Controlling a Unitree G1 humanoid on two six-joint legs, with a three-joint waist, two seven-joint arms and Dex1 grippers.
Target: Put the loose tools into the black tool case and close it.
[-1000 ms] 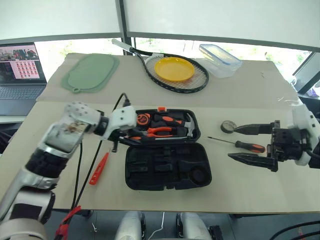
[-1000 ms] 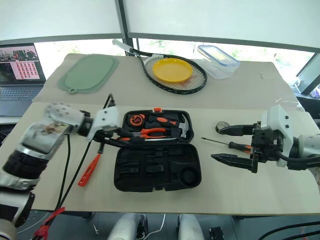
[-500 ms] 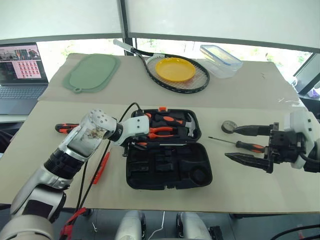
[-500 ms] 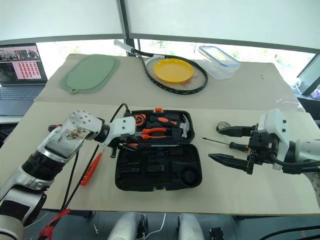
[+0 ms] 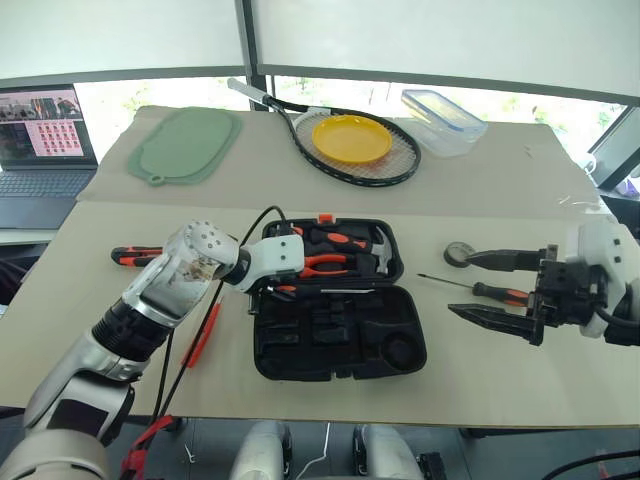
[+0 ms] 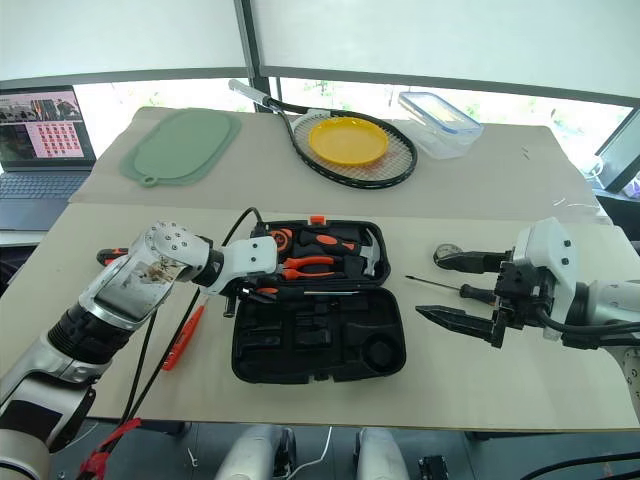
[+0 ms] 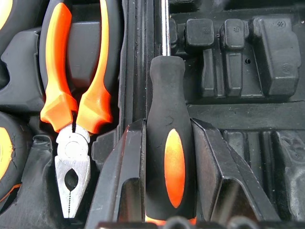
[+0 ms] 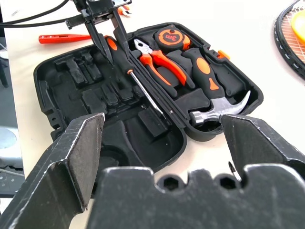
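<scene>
Two grippers work over the pale surface [image 5: 330, 395], with the black tool case [image 5: 335, 345] lying open between them. Its near half shows bare moulded recesses; the far half holds orange-handled pliers [image 5: 322, 262], a hammer [image 5: 378, 252] and a round tape measure [image 8: 169, 36].

The left gripper [image 5: 268, 288] is over the case's left end, at the seam between the two halves, its jaws closed on the black-and-orange handle of a screwdriver [image 7: 170, 162] (the wrist view shows one finger pressed against each side of the handle). The steel shaft runs along the seam toward the case's right side, just beside the pliers.

Left of the case, an orange tester pen [image 5: 202, 335] lies on the surface beneath the left arm, and farther left a second black-and-orange tool [image 5: 135, 256] shows from behind the forearm; which tool it is cannot be told.

The right gripper [image 5: 492, 288] hovers well right of the case, jaws spread wide and holding nothing, pointing toward the case. Between its two fingers lies another screwdriver [image 5: 478, 289], orange-and-black handle to the right, on the surface. Just beyond it sits a small dark tape roll [image 5: 458, 252].

Farther back on the surface are a green mat [image 5: 183, 144], a racket [image 5: 345, 145] with a yellow plate [image 5: 351, 138] on its strings, and a clear blue-rimmed box [image 5: 443, 120]. A laptop [image 5: 40, 140] stands at the far left.
</scene>
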